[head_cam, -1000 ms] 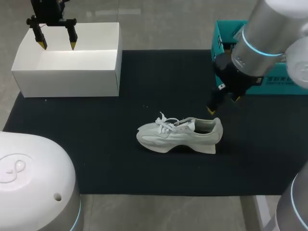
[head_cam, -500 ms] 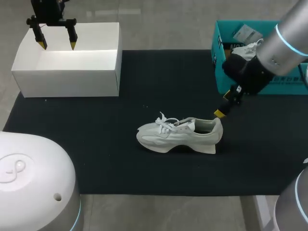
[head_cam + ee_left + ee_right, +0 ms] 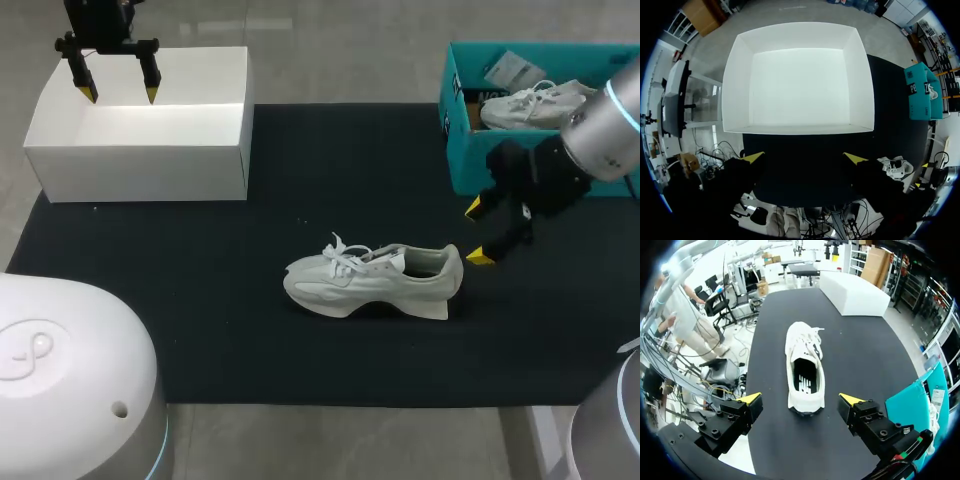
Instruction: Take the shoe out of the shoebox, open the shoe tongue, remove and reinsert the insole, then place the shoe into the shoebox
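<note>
A white shoe [image 3: 375, 279] lies on its sole on the black mat [image 3: 200, 300], toe to the left, laces loose. In the right wrist view the shoe [image 3: 805, 367] points away from my right gripper [image 3: 801, 399], heel nearest, its insole showing inside. My right gripper [image 3: 477, 232] is open just right of the heel, not touching it. A teal shoebox [image 3: 463, 150] at the back right holds a second white shoe [image 3: 530, 103]. My left gripper [image 3: 118, 92] hangs open above a white box [image 3: 140, 150]; its wrist view shows the white box [image 3: 735, 85] empty.
The black mat covers most of the table. The white box stands at its back left corner, the teal shoebox [image 3: 910, 405] at the back right beside my right arm. Grey tiled floor lies beyond the mat's front edge.
My right gripper has swung from behind the shoe's heel out to the right and turned to face the heel. The second shoe in the teal box came into view. The left arm stayed still.
</note>
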Controlling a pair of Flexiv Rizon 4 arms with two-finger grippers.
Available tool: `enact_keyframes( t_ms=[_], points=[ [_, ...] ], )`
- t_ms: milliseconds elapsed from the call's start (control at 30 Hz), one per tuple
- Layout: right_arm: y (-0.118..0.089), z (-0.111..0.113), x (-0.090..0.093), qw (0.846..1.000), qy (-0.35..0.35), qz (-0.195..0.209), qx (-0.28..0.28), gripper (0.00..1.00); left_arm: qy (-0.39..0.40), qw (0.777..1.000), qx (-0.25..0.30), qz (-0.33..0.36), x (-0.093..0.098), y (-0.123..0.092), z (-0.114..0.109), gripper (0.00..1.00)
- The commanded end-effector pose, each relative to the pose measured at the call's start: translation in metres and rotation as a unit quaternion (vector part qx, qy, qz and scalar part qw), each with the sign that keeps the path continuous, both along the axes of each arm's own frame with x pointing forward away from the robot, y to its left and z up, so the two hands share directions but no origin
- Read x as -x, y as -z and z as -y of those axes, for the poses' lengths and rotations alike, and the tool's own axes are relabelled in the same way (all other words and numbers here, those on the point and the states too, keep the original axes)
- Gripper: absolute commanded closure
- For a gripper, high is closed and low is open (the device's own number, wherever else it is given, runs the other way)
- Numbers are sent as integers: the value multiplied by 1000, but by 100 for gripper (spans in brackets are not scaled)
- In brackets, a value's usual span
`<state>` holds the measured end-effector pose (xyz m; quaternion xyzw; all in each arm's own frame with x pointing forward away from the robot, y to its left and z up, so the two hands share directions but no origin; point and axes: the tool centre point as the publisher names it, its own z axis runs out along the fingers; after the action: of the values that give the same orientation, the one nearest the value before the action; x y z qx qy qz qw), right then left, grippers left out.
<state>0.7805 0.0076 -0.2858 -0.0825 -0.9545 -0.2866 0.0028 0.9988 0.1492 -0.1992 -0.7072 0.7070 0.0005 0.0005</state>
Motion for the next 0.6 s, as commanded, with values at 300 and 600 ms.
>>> enact_keyframes(
  t_ms=[300, 600],
  points=[
    [28, 13, 1, 998, 22, 34, -45, 0, 0, 1000, 0, 0, 0, 0, 0, 0],
    [79, 17, -4, 990, 3, 62, -128, 0, 0, 1000, 0, 0, 0, 0, 0, 0]
  ],
)
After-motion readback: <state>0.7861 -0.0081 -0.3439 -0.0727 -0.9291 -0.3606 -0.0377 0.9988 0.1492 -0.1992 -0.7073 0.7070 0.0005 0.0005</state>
